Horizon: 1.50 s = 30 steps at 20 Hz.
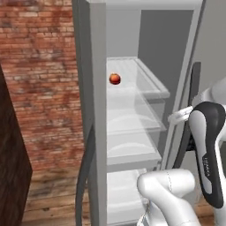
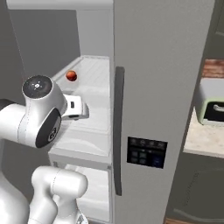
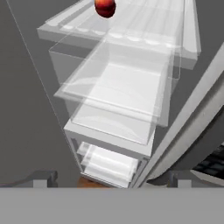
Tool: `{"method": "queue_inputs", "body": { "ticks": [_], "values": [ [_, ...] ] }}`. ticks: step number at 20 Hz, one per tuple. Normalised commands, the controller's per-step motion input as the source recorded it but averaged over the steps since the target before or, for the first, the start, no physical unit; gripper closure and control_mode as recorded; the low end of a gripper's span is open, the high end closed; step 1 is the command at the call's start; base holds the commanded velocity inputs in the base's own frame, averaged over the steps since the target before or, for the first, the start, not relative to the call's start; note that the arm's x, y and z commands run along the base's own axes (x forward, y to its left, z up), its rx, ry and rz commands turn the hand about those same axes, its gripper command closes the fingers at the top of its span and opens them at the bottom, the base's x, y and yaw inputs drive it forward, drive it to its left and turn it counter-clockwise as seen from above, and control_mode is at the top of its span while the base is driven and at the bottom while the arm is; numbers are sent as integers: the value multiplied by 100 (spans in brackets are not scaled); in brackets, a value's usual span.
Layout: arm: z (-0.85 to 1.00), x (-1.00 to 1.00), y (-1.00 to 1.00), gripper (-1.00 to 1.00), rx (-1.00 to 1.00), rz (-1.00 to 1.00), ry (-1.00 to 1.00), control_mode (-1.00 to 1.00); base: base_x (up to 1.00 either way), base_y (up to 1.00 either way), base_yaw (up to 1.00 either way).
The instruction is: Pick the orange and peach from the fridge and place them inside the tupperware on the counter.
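- one small red-orange ball with a paler patch, the peach [image 1: 114,79], sits on the top shelf [image 1: 141,75] of the open fridge [image 1: 98,114], at the left of the shelf's visible part, about midway from back to front, in the left base view; in the right base view the peach [image 2: 71,75] lies at the shelf's far left edge, and the hand view shows it [image 3: 105,7] at the top of the frame.
- several pale translucent white shelves are stacked below it inside the grey cabinet, with a clear drawer-like bin [image 3: 118,94] under the top shelf.
- the fridge door [image 2: 166,100] stands beside the opening in the right base view, carrying a long dark vertical handle [image 2: 118,131] and a small dark control panel [image 2: 146,152].
- the gripper [image 3: 111,177] points down along the front of the shelves; its two dark tips stand wide apart at the left and right of the hand view with nothing between them, so the hand is spread and carries nothing.
- a red brick wall [image 1: 39,79] and a wooden plank floor [image 1: 53,190] lie left of the fridge.
- at the right edge of the right base view, a beige speckled counter [image 2: 201,140] carries a pale green toaster oven [image 2: 211,107].
- a dull orange shape shows low in the hand view, partly hidden; i cannot tell what it is.
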Motion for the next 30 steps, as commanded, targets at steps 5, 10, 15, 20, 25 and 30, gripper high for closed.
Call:
{"method": "queue_inputs", "body": {
  "ticks": [5, 10, 15, 20, 25, 30],
  "values": [
    [0, 0, 0, -100, 0, 0, 0, 100, 87, 18, 3],
    [-3, 0, 16, -100, -3, 0, 0, -100, 26, 42, 1],
    [-2, 18, 74, -100, -10, 0, 0, -100, 0, 0, 0],
    [1, 43, 34, -100, -4, 1, 0, -100, 0, 0, 0],
    [4, 38, 0, -100, 0, 2, 0, -100, 0, 0, 0],
    [0, 52, 0, -100, 0, 0, 0, -100, 0, 0, 0]
  ]
}}
